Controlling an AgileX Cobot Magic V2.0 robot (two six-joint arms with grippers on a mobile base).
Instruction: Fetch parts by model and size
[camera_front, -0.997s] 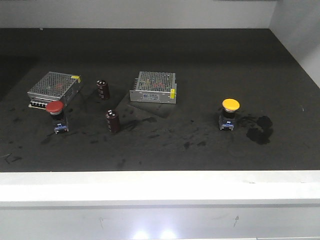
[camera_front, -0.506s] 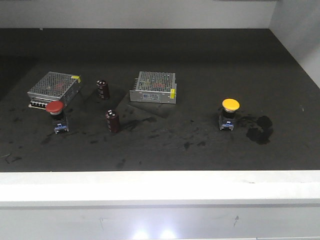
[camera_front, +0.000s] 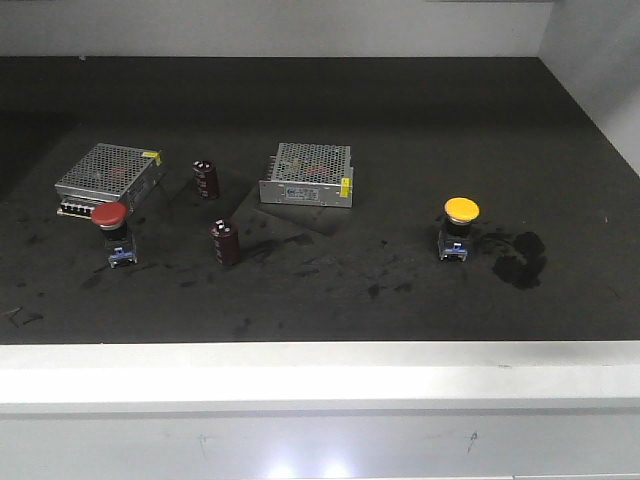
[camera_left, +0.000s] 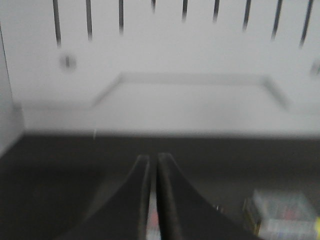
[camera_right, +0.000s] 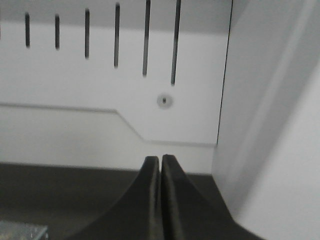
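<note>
Surface (camera_front: 330, 310) in front view: dark, scuffed, w/ pale front edge. Red-capped switch (camera_front: 110, 228) stands upright near left edge, toward front, black body on blue base, just in front of left PSU box (camera_front: 110, 172); touching or not, can't tell. Yellow-capped switch (camera_front: 460, 226) stands upright toward right edge at about the same depth, well apart from the red one; a dark stain (camera_front: 518, 258) lies just to its right. Centre PSU box (camera_front: 308, 174) sits mid-surface, further back. Rear capacitor (camera_front: 206, 179) stands between the two boxes, nearer the left one; front capacitor (camera_front: 225, 242) stands closer to front edge, to the right of the red-capped switch and apart from it. Left wrist view, blurry: left gripper (camera_left: 152, 157) narrow, fingers nearly together w/ only a thin slit between them, nothing gripped, held above the surface and pointing at back wall (camera_left: 160, 105) w/ its vertical slots; blurred mesh box (camera_left: 282, 220) at lower right. Neither switch clearly made out here. Right wrist view: right gripper (camera_right: 160, 159) narrow too, fingers pressed tip to tip, holding nothing, facing the slotted back wall near the rear right corner, side wall (camera_right: 272, 125) rising on the right; mesh box corner (camera_right: 22, 232) at bottom left.
</note>
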